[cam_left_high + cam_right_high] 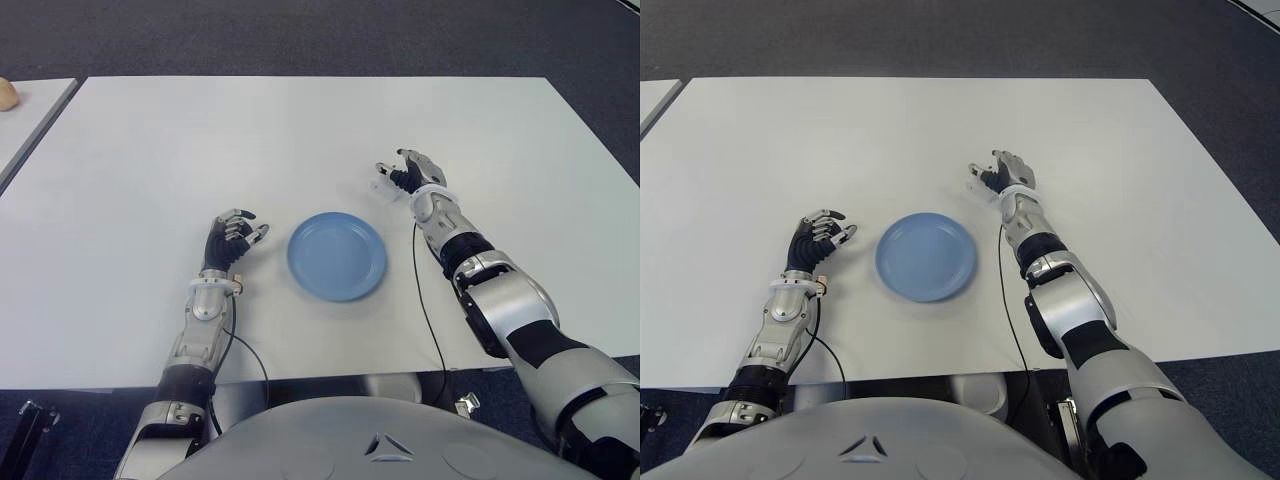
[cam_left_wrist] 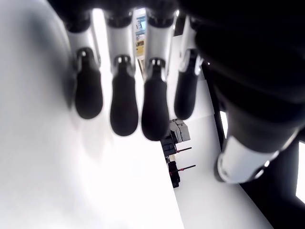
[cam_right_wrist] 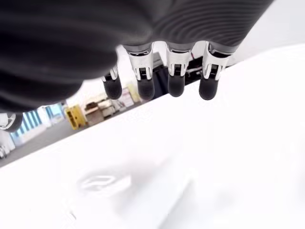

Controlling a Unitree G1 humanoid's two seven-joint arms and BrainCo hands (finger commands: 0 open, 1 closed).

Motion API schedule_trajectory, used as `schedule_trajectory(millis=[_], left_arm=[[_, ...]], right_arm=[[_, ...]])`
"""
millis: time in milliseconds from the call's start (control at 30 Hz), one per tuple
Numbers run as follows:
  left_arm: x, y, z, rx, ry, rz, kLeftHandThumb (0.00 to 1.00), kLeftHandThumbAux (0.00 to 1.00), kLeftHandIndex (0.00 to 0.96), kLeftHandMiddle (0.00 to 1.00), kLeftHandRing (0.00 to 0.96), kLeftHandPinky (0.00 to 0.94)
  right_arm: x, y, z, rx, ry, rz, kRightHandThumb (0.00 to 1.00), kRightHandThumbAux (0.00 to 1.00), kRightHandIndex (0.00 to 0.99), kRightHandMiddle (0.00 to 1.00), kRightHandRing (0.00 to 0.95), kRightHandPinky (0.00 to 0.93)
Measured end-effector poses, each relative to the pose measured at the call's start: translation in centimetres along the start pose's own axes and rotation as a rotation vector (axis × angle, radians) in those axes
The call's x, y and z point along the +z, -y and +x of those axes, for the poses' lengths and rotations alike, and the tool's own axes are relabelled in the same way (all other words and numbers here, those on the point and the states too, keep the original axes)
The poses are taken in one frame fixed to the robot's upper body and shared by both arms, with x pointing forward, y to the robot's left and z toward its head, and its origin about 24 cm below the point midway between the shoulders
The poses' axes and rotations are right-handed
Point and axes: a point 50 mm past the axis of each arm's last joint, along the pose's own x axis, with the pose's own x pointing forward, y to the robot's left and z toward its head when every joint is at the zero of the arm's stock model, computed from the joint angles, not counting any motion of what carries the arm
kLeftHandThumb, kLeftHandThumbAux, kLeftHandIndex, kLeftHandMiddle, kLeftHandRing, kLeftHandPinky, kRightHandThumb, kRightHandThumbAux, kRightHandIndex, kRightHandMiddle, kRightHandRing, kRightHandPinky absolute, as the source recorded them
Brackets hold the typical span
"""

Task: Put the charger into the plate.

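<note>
Reaching out over the white table (image 1: pixel 300 140), the right hand (image 1: pixel 412 172) sits beyond and to the right of the blue plate (image 1: pixel 337 256), well apart from it. A small white charger (image 1: pixel 385 188) shows right at its fingertips, on the plate-facing side of the hand. Whether the fingers actually touch or pinch it, can't tell from the eye views. Right wrist view shows four fingers (image 3: pixel 175 86) extended and relaxed, side by side, nothing visibly clamped between them (a faint pale shape lies on the table below, too washed out to identify). Plate holds nothing and lies flat near the table's front-centre.

Left hand (image 1: pixel 229 240) shows just left of the plate, close to its rim but not touching it. Its fingers (image 2: pixel 124 100) hang loosely curved, spread a bit, gripping nothing.

Black cable (image 1: pixel 428 310) runs along the right forearm down to the table's front edge.
</note>
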Motion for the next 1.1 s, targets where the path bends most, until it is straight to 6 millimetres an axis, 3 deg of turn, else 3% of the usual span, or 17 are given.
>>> schedule_trajectory(millis=[433,1100], left_arm=[[0.1,0.0,-0.1,0.003,-0.003,-0.003,0.709,0.715,0.434,0.671,0.667,0.633],[0.0,-0.1,-0.2,0.016,-0.007,-0.009,0.709,0.714,0.434,0.682,0.678,0.648]], right_arm=[[-0.6,-1.5,-0.3,0.063,-0.081,-0.108,0.607,0.167,0.0,0.0,0.0,0.0],[-1.1,-1.9,-0.6,0.084,-0.168,-0.248,0.593,0.146,0.0,0.0,0.0,0.0]])
